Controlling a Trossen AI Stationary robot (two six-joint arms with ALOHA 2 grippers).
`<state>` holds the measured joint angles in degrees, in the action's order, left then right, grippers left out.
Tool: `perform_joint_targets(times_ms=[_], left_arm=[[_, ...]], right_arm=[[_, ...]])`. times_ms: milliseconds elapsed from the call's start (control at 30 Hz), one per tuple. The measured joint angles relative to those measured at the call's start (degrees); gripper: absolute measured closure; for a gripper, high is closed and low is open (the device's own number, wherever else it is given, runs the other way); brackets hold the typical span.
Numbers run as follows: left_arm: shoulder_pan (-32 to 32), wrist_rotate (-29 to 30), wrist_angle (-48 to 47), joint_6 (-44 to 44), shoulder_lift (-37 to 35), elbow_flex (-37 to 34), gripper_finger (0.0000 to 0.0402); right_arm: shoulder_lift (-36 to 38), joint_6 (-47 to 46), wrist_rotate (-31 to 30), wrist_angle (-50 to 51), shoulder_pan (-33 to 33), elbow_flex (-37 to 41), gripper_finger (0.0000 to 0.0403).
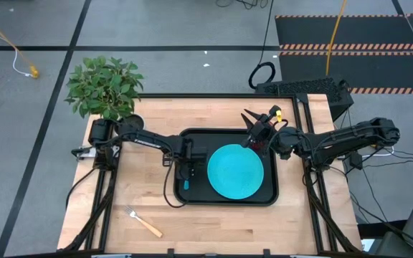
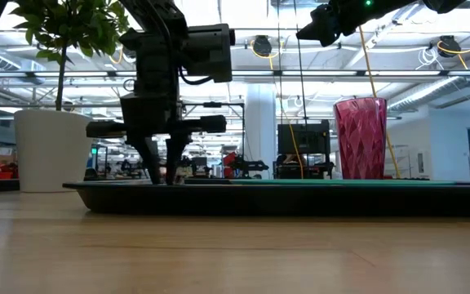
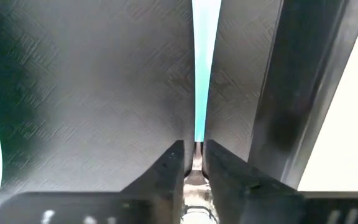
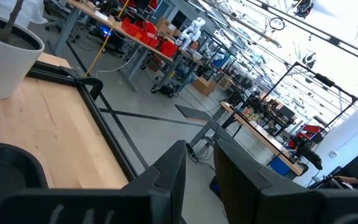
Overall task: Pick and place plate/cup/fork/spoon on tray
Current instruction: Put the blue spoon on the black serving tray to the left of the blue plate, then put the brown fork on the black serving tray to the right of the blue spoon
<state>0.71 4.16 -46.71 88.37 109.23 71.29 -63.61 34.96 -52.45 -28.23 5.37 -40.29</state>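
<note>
The black tray [image 1: 192,197] lies in the middle of the table. The turquoise plate [image 1: 235,170] lies flat in it. The dark red cup [image 2: 360,137] stands upright at the tray's far right. My left gripper [image 1: 186,172] points down into the tray's left part, shut on the spoon [image 3: 200,74], whose light blue handle also shows in the high view [image 1: 186,185]. My right gripper [image 1: 251,123] hangs high above the cup, part open and empty. The fork [image 1: 144,222] lies on the table's near left. My left gripper pinches the spoon's metal neck [image 3: 195,157], just beside the blue handle's end, between its two fingers. The fingers come from above, pointing down, across the spoon. The handle runs away from the fingers, low along the tray floor [image 3: 104,93]; whether it rests there I cannot tell.
A green plant [image 1: 106,86] in its pot stands at the table's far left corner. Bare wood lies in front of the tray and to its left. The tray's raised rim [image 2: 243,198] runs round the dishes.
</note>
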Motion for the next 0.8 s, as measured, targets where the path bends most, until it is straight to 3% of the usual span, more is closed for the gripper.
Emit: perform_joint_targets(times_ms=[233,467,600,800], left_arm=[[0.0,0.2,0.4,-0.4,0.0,0.0,0.0267],[1.4,9.5,0.8,-2.3,-1.1,1.5,0.0244],[3.5,10.9,0.3,-8.5,-1.7,3.3,0.0243],[8.5,19.7,-5.6,-26.5,-3.3,7.1,0.0243]], right_arm=[[0.0,0.0,0.0,0.0,0.0,0.0,0.0326],[0.0,0.3,0.0,0.2,0.0,0.0,0.0326],[0.0,0.3,-0.1,0.3,0.0,0.0,0.0325],[0.0,2.9,-0.1,0.1,0.0,0.0,0.0326]])
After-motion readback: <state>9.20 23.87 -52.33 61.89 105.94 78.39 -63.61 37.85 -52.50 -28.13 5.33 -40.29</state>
